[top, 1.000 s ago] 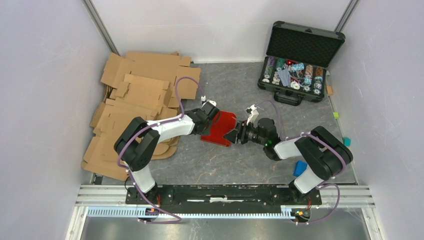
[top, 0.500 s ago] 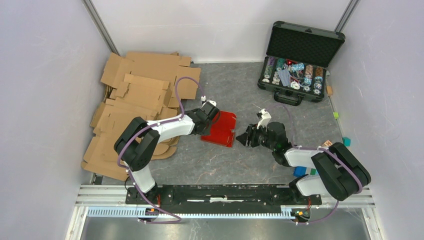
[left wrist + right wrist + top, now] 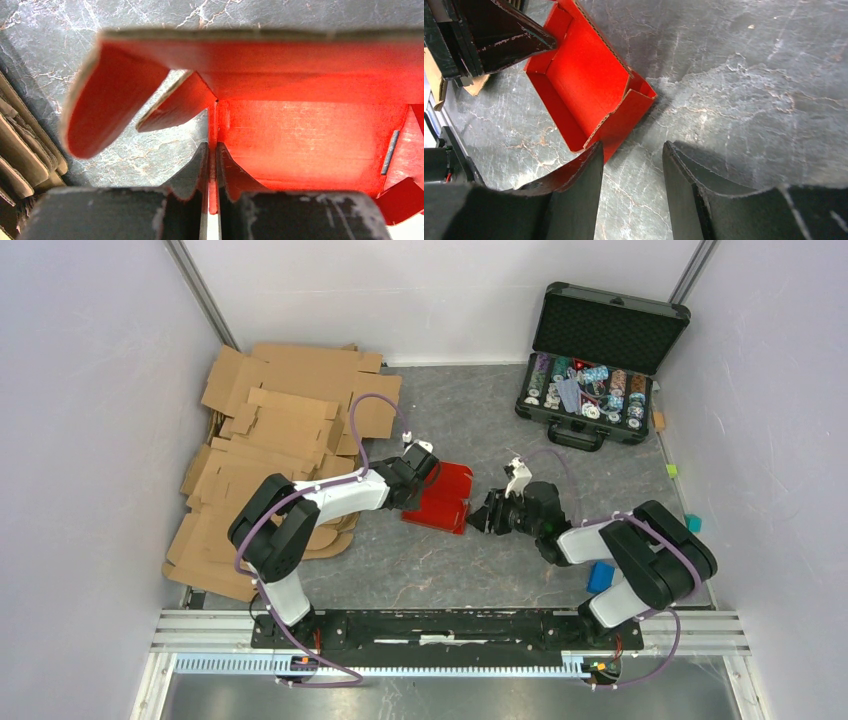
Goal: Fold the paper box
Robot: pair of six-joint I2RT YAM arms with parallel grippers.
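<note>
- the paper box lay half-formed on the grey table, near the middle, between the two arms, open side up with some flaps loose.
- the left gripper was clamped on one thin wall of the box, its fingers pressed nearly together with red board between them.
- the right gripper sat low just beside the box's right corner, jaws apart over bare table.
- brown cardboard sheets were piled to the left; an open black case of poker chips stood at the far right.
</note>
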